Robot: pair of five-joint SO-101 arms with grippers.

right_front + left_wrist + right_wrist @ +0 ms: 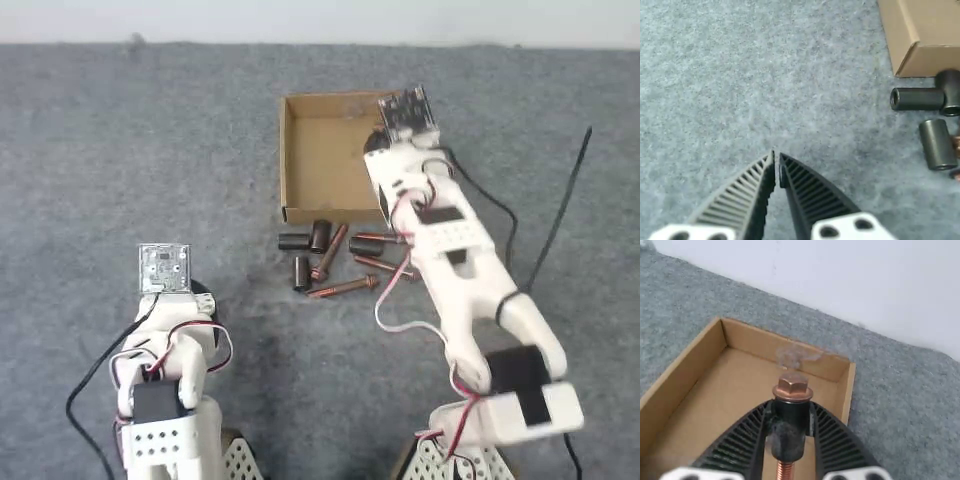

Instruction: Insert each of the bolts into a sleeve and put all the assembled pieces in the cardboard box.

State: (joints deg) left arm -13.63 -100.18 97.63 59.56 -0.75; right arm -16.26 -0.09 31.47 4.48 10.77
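Observation:
My right gripper (789,407) is shut on an assembled piece, a black sleeve (786,424) with a copper bolt (792,388) through it, head up. It hangs over the open cardboard box (735,395), near the far right corner of that box (310,160) in the high view. My left gripper (776,161) is shut on nothing and sits low over bare carpet, left of the parts. Loose black sleeves (293,241) and copper bolts (342,287) lie on the carpet just in front of the box. Three sleeves (917,98) show in the left wrist view beside the box's corner (920,35).
Grey carpet covers the table, with a white wall behind it. The right arm (455,260) stretches across the right side of the parts pile, trailing cables (400,300) over it. The left arm (165,340) sits at the near left, with open carpet around it.

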